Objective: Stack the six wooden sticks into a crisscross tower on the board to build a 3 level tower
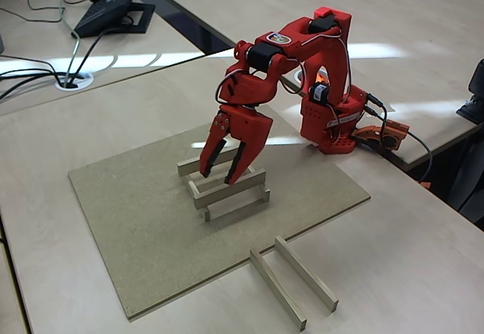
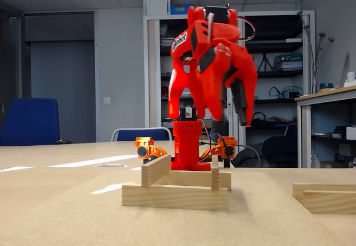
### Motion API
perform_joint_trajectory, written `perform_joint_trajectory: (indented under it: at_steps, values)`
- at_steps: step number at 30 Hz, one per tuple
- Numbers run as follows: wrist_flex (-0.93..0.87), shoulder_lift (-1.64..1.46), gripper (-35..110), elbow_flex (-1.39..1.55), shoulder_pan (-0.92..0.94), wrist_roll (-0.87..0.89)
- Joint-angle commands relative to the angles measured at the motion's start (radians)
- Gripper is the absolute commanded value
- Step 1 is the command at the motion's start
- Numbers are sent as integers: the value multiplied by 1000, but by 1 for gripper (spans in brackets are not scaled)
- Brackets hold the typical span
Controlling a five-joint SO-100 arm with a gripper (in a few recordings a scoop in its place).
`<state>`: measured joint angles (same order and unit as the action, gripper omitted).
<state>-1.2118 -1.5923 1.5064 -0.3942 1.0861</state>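
While four of the six wooden sticks (image 1: 224, 185) already lie on the board (image 1: 136, 228) as two crossing pairs, the tower (image 2: 177, 186) stands at two levels and lacks its third. In a fixed view the lower pair runs from upper left to lower right and the upper pair lies across it; the low side-on fixed view shows both upper bars (image 2: 155, 170) resting flat on the bars beneath them.

Directly over that lattice hangs the red claw (image 1: 221, 176), pointing down, its jaws parted to a middling width and holding nothing; the side-on view shows clear air between its tips and the top bars.

Two more sticks (image 1: 293, 281) lie off the board on the pale worktop (image 1: 408, 258), side by side and near each other, just past the board's near right edge in the downward-looking fixed view. Their long axes run from upper left to lower right there, roughly parallel.

For the coming move, I judge the claw must leave the tower and travel toward that pair, which lies down and to the right of it in that view, then close across a stick's narrow width.
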Motion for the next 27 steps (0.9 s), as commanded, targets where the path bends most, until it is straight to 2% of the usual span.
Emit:
perform_joint_trajectory:
  at_steps: [1, 8, 15, 27]
  values:
    - [-44, -57, 10, -40, -92, -78]
    - [-178, 3, 2, -141, -249, -189]
    - [-370, 209, 0, -396, -360, -262]
    - [-445, 462, 3, -577, -483, -305]
